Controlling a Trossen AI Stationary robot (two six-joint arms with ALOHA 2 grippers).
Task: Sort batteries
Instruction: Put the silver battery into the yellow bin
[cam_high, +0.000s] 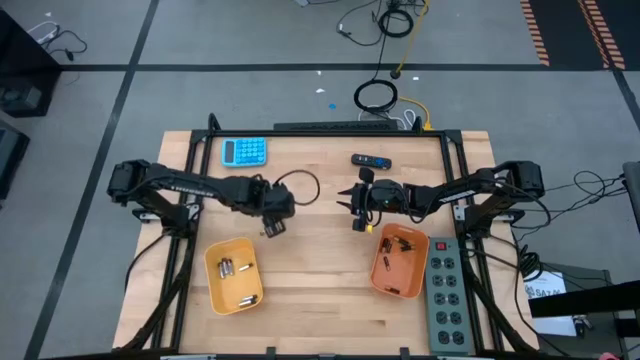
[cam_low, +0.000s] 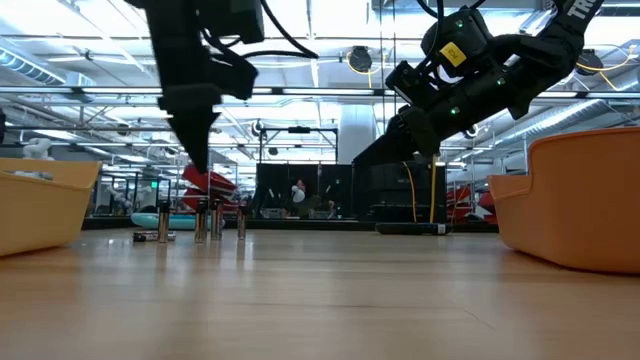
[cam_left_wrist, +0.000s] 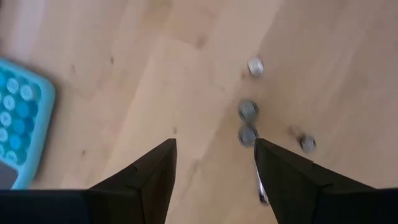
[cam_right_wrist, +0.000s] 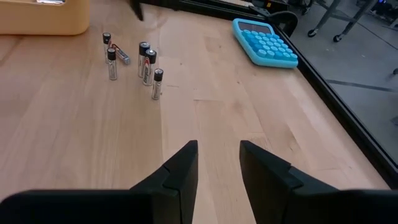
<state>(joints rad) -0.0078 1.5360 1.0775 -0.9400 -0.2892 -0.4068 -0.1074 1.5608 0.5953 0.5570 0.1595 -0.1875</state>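
Note:
Several small batteries (cam_right_wrist: 149, 65) stand upright on the wooden table, with one lying flat among them; they also show in the low view (cam_low: 215, 218) and, from above, in the left wrist view (cam_left_wrist: 248, 111). My left gripper (cam_left_wrist: 215, 143) hangs open just above this group, fingers pointing down (cam_low: 197, 160), touching none that I can see. My right gripper (cam_right_wrist: 218, 144) is open, held off the table to the right of the group (cam_high: 350, 203) and facing it. Silvery batteries lie in the left orange tray (cam_high: 234, 273), darker ones in the right orange tray (cam_high: 400, 262).
A blue calculator (cam_high: 244, 151) lies near the far left of the table, and a black gadget with a blue end (cam_high: 371, 160) near the far edge. A grey power strip (cam_high: 445, 295) lies along the right edge beside the right tray. Bare wood lies between the two trays.

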